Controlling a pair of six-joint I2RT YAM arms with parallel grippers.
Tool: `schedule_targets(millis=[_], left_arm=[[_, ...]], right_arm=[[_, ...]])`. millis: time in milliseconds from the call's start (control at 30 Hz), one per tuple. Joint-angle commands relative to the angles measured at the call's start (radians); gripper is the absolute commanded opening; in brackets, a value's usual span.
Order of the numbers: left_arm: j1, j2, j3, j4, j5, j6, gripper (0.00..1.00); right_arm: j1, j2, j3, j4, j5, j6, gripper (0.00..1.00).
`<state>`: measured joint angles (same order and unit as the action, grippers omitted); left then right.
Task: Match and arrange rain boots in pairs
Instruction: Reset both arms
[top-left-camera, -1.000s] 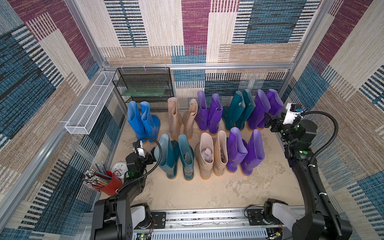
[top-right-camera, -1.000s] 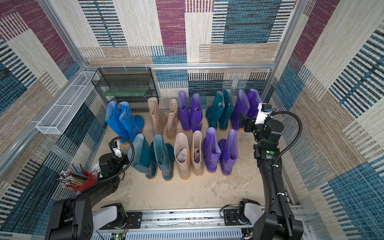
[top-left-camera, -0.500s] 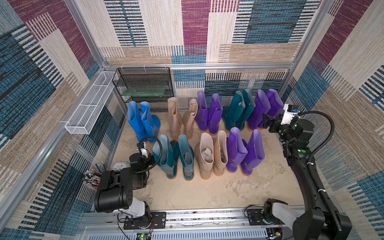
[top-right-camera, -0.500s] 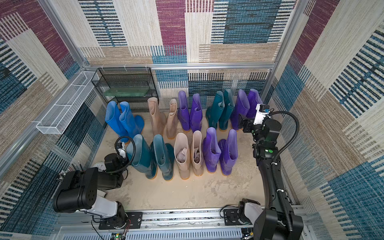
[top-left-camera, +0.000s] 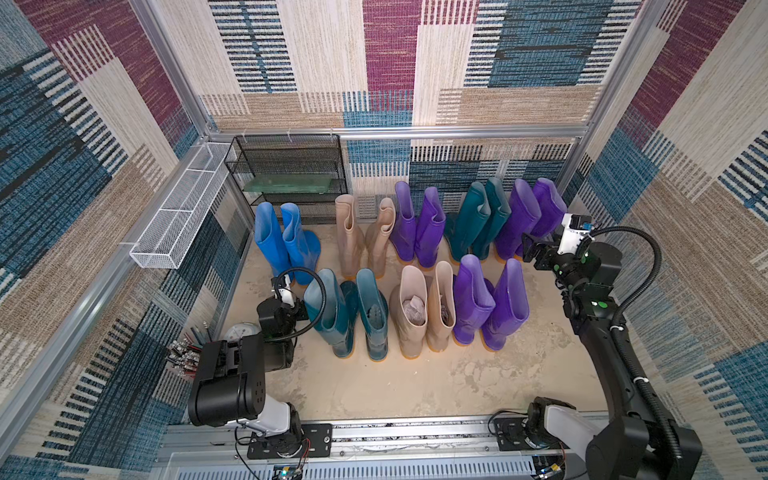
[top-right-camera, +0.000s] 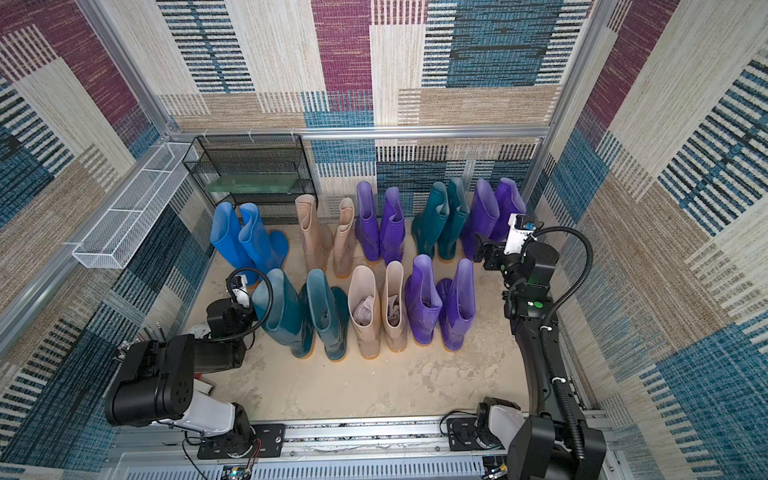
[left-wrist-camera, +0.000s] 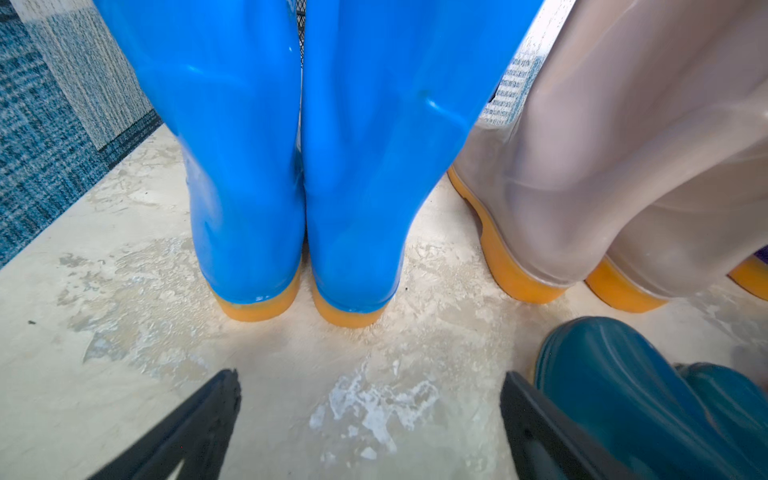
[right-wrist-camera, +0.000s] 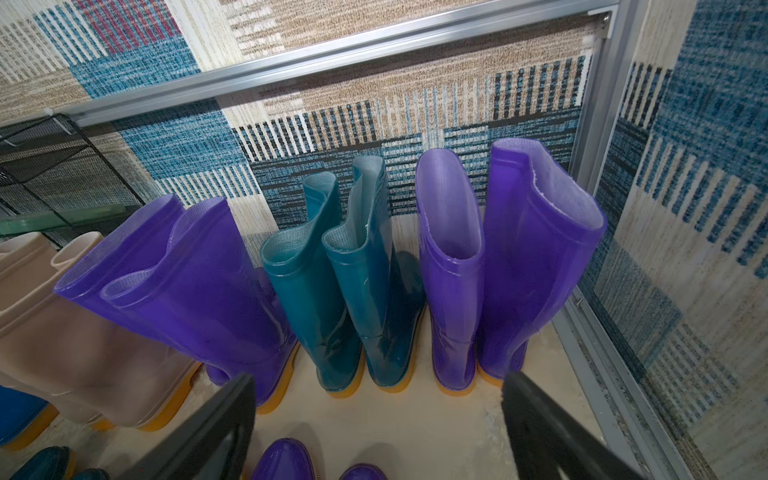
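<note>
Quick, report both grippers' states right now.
Left gripper: open, empty, facing the glossy bright blue rubber boots.
Right gripper: open, empty, facing the tall glossy purple rubber boots.

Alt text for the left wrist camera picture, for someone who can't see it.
Two bright blue rain boots stand heel-first on orange soles, beige boots alongside. A teal boot sits beside one finger of the open, empty left gripper.

Sixteen glossy boots (top-left-camera: 505, 307) stand upright in matched pairs on the floor, in two rows. At the back: blue pair (top-left-camera: 270, 241), beige pair (top-left-camera: 348, 237), purple pair (top-left-camera: 428, 232), teal pair (top-left-camera: 469, 228), corner purple pair (top-left-camera: 519, 220). In front: front teal pair (top-left-camera: 332, 320), front beige pair (top-left-camera: 409, 340), front purple pair (top-left-camera: 473, 307).
</note>
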<state>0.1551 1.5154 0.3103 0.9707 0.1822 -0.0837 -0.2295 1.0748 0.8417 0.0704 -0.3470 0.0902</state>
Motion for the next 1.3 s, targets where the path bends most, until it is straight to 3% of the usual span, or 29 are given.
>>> schedule_targets(millis=[0, 100, 300, 467, 600, 833, 967, 1267], left_arm=[[-0.002, -0.004, 0.006, 0.000, -0.009, -0.007, 1.00], [-0.003, 0.000, 0.019, -0.016, 0.011, 0.003, 1.00], [-0.020, 0.011, 0.081, -0.117, 0.064, 0.050, 1.00], [-0.023, 0.012, 0.090, -0.131, 0.061, 0.053, 1.00], [-0.031, 0.015, 0.108, -0.159, 0.063, 0.066, 1.00], [-0.035, 0.016, 0.113, -0.170, 0.072, 0.075, 1.00], [-0.035, 0.017, 0.115, -0.172, 0.071, 0.075, 1.00], [-0.040, 0.018, 0.122, -0.184, 0.061, 0.078, 1.00]], right_arm=[[-0.009, 0.008, -0.055, 0.076, 0.016, -0.011, 0.95], [-0.010, 0.010, -0.170, 0.201, 0.008, -0.036, 0.95], [0.006, 0.029, -0.474, 0.671, 0.029, 0.027, 0.95], [0.062, 0.131, -0.509, 0.729, 0.108, -0.061, 0.95], [0.066, 0.233, -0.539, 0.825, 0.096, -0.035, 0.95], [0.230, 0.335, -0.709, 1.196, 0.429, -0.077, 0.95], [0.201, 0.395, -0.554, 0.969, 0.475, -0.014, 0.95], [0.208, 0.392, -0.551, 0.957, 0.491, -0.014, 0.95]])
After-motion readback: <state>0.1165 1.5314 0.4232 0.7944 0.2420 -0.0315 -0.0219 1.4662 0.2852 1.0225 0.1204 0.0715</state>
